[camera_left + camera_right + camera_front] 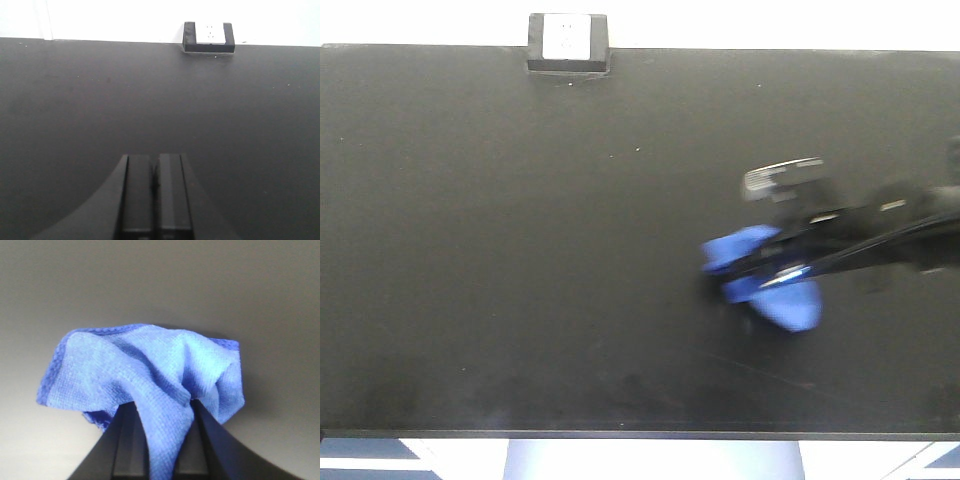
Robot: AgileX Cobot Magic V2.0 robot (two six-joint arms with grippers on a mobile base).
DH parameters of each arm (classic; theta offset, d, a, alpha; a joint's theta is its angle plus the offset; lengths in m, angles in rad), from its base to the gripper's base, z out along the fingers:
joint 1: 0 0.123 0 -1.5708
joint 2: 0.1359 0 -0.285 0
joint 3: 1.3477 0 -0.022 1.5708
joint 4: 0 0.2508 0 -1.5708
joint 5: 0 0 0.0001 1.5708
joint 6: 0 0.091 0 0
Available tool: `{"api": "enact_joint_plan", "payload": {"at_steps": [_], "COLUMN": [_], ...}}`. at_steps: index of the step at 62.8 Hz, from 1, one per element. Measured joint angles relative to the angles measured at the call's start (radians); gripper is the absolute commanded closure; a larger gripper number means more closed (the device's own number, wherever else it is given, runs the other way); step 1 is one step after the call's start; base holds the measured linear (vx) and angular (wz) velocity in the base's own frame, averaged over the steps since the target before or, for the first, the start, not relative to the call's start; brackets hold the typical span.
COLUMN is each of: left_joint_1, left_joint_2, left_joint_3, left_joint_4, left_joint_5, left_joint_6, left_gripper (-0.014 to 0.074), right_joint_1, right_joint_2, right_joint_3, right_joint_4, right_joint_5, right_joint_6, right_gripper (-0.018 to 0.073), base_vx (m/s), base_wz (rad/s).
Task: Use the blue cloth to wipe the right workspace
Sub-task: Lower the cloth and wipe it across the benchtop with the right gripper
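1. The wiping looks to be under way. In the front view the right gripper reaches in from the right edge of the frame, blurred, with the blue cloth bunched under it against the right workspace.

2. From the right wrist view the right gripper is clenched on the blue cloth — a fold of fabric runs down between the two dark fingers and the rest billows out ahead of them, crumpled rather than spread flat.

3. The cloth sits right of centre and a little below the middle of the front view, well apart from the small black box with the white face at the top edge, left of centre.

4. The left gripper hangs over bare benchtop at the bottom centre of its own view, fingers pressed together with nothing between them; the same box shows at the upper right of that frame.

5. What I'd expect next (a guess from how things lie) is a sweep across the black surface, keeping the cloth pressed down. Most of the bench to the left of frame looks uncovered as yet.

6. The grip needs to hold firm — a bunched rag could drag out sideways under friction.
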Motion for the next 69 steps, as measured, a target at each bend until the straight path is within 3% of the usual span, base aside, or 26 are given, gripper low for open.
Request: {"api": "enact_joint_plan", "payload": {"at_steps": [5,11,16,21,32,39,58,69], "left_joint_1": [0.0,0.0,0.0,0.0,0.0,0.0,0.0,0.0], "left_joint_2": [0.0,0.0,0.0,0.0,0.0,0.0,0.0,0.0], "left_joint_3": [0.0,0.0,0.0,0.0,0.0,0.0,0.0,0.0], "left_joint_4": [0.0,0.0,0.0,0.0,0.0,0.0,0.0,0.0], "left_joint_5": [0.0,0.0,0.0,0.0,0.0,0.0,0.0,0.0], "left_joint_6": [0.0,0.0,0.0,0.0,0.0,0.0,0.0,0.0], "left_gripper": [0.0602,0.0602,0.0602,0.0602,0.0602,0.0602,0.0602,0.0602], "right_joint_1": [0.066,0.044,-0.021,-0.134,-0.318,-0.351,-0.351,-0.351], "right_joint_2": [0.0,0.0,0.0,0.0,0.0,0.0,-0.004,-0.075], "right_joint_3": [0.0,0.0,0.0,0.0,0.0,0.0,0.0,0.0], "right_joint_4": [0.003,-0.014,-0.052,-0.089,-0.107,-0.107,-0.093,-0.093], "right_joint_5": [-0.031,-0.055,-0.06,-0.065,-0.076,-0.068,-0.057,-0.047], "right_joint_6": [-0.008,-0.009,-0.009,-0.009,-0.008,-0.007,-0.007,-0.007], "right_gripper": [0.0559,0.0559,0.0559,0.0557,0.0512,0.0428,0.0009,-0.0087], "base_vx": [0.0,0.0,0.0,0.0,0.0,0.0,0.0,0.0], "base_wz": [0.0,0.0,0.0,0.0,0.0,0.0,0.0,0.0]}}
